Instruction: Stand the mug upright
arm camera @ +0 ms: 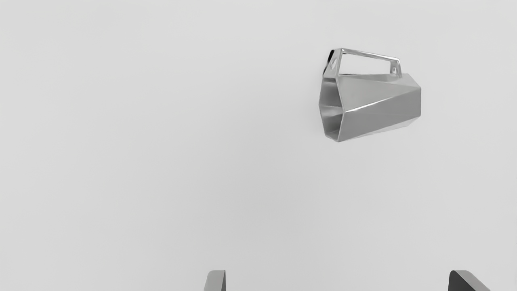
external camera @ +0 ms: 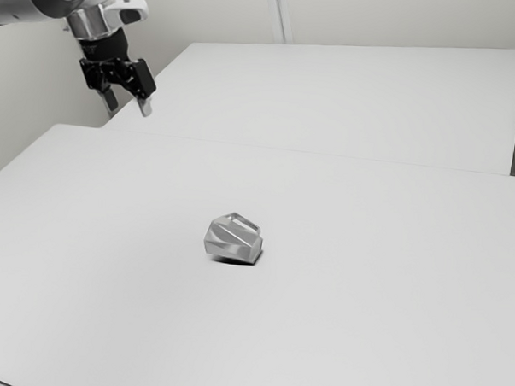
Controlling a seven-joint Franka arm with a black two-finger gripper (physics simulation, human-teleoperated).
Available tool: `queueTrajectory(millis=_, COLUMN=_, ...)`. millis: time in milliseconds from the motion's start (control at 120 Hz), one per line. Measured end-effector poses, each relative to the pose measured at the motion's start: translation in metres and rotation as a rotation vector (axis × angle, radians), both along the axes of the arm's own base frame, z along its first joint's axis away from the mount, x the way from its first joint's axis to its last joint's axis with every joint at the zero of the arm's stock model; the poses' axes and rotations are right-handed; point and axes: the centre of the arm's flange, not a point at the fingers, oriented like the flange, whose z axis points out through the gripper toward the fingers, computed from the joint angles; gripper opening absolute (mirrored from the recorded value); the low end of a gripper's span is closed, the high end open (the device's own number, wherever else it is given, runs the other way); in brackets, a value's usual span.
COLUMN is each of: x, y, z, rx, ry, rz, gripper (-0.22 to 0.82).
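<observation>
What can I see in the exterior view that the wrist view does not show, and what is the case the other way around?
Exterior view, not the wrist view: the arm, the walls and the far edge of the table.

Wrist view, not the exterior view: a clear look through the open mouth into the mug.

Both views: the mug lying on its side on the table, its handle, and the fingertips of the claw, standing apart.

Arm (external camera: 20, 0) partly out of frame
</observation>
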Motion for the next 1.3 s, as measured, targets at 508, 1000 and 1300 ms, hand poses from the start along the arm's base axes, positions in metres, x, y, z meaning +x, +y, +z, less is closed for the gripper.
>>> queueTrajectory(millis=508, x=-0.026, y=0.044, z=-0.213, rx=-0.493, ry=0.118, rz=0.263, gripper=0.60)
queueTrajectory(millis=1000, x=-0.001, y=0.051, z=-0.343, rx=-0.948, ry=-0.050, rz=0.424, gripper=0.60)
queueTrajectory(millis=1300, x=0.000, y=0.036, z=-0.356, rx=-1.065, ry=-0.114, rz=0.317, gripper=0.60)
